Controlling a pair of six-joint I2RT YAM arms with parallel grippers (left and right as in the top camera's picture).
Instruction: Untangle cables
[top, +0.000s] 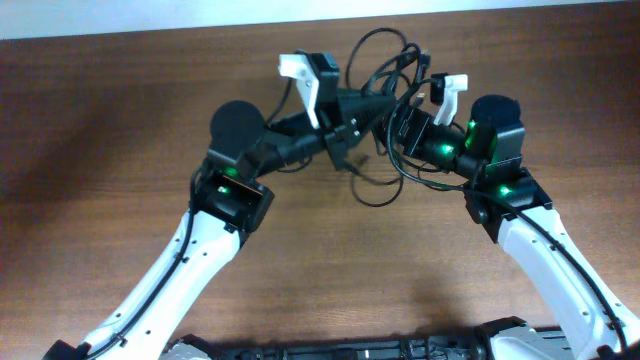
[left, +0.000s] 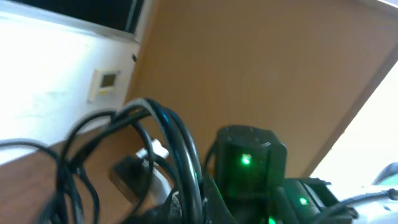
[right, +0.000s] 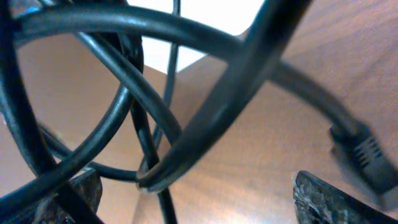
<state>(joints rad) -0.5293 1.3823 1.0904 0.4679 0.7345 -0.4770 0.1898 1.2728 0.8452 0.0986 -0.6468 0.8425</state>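
Cables (top: 385, 75) hang as one tangled bunch between the two arms, above the far middle of the worktop (top: 120, 100). All of it seems lifted, and one loop trails toward the near side. Left pincer (top: 372, 105) is closed tight and, as far as I can judge, clamped on some strands of the bunch. Right pincer (top: 413, 108) stands wide apart. In its wrist view the fingers (right: 323, 199) frame several crossing strands, prob. w/o touching them.

The cords look thin, light and soft, but rubbery, so I expect they drag on each other instead of sliding free. It is better to grip one strand near its plug (right: 364, 152) – not at a crossing – and pull gently, because the connector may snag.
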